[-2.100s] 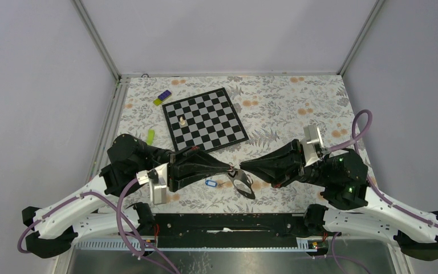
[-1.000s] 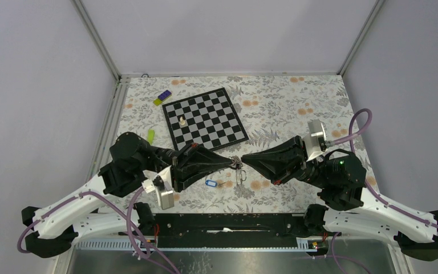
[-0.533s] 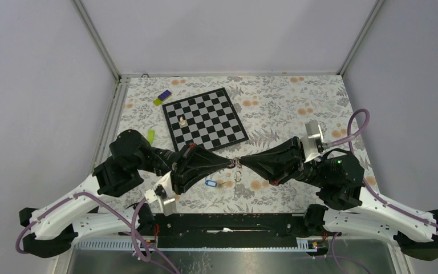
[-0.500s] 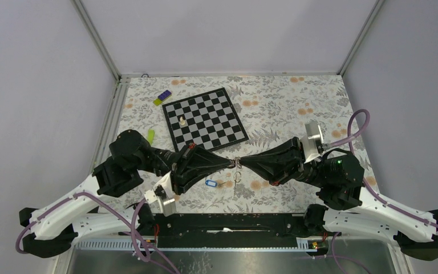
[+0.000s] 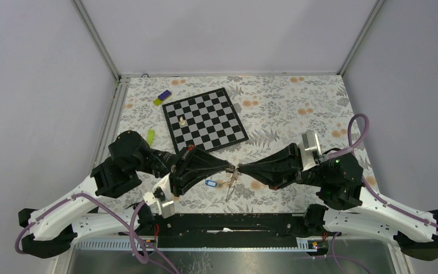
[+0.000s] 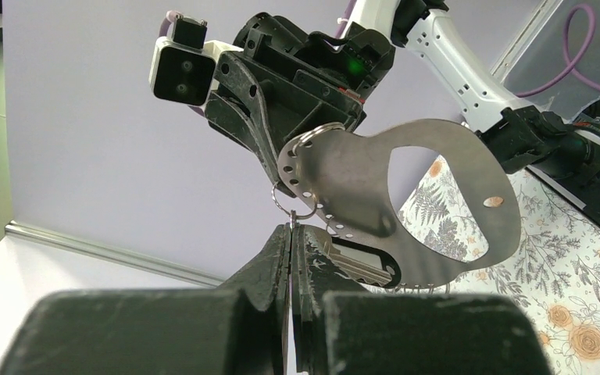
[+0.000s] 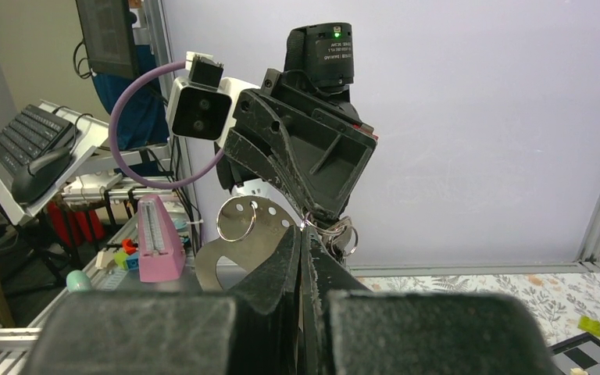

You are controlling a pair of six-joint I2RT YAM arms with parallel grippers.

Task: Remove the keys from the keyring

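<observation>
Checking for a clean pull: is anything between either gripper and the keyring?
Nothing visible. The left gripper and right gripper are both shut on the keyring, tip to tip above the table. Only its own load hangs there: a silver plate and the keys beneath.

The keyring (image 6: pixel 294 209) sits between the left gripper (image 5: pixel 231 167) and right gripper (image 5: pixel 239 169); the keys (image 5: pixel 230 187) hang below. The chessboard (image 5: pixel 205 119) lies beyond both.
</observation>
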